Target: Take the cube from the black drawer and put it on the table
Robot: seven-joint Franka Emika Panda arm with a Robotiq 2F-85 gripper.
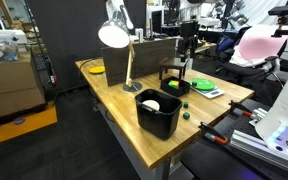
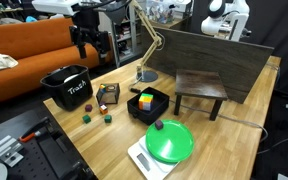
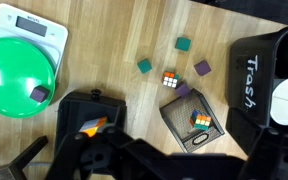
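Observation:
The small black drawer (image 3: 176, 122) lies on the wooden table (image 3: 104, 40) with a multicoloured cube (image 3: 199, 121) inside it. In one exterior view the drawer shows as a thin black frame (image 2: 108, 96) (image 1: 172, 75). My gripper (image 3: 169, 162) is open and empty, high above the drawer; only its dark fingers show at the bottom of the wrist view. It hangs above the table's end in an exterior view (image 2: 89, 42). A second multicoloured cube (image 3: 170, 79) lies on the table just in front of the drawer.
A deep black tub marked "Trash" (image 3: 269, 80) stands right beside the drawer. A black box (image 3: 89, 105) holds another coloured cube. A green plate (image 3: 14, 75) sits on a scale (image 3: 34, 25). Small teal (image 3: 143, 65) and purple (image 3: 202, 68) blocks are scattered. A desk lamp (image 1: 114, 35) stands near.

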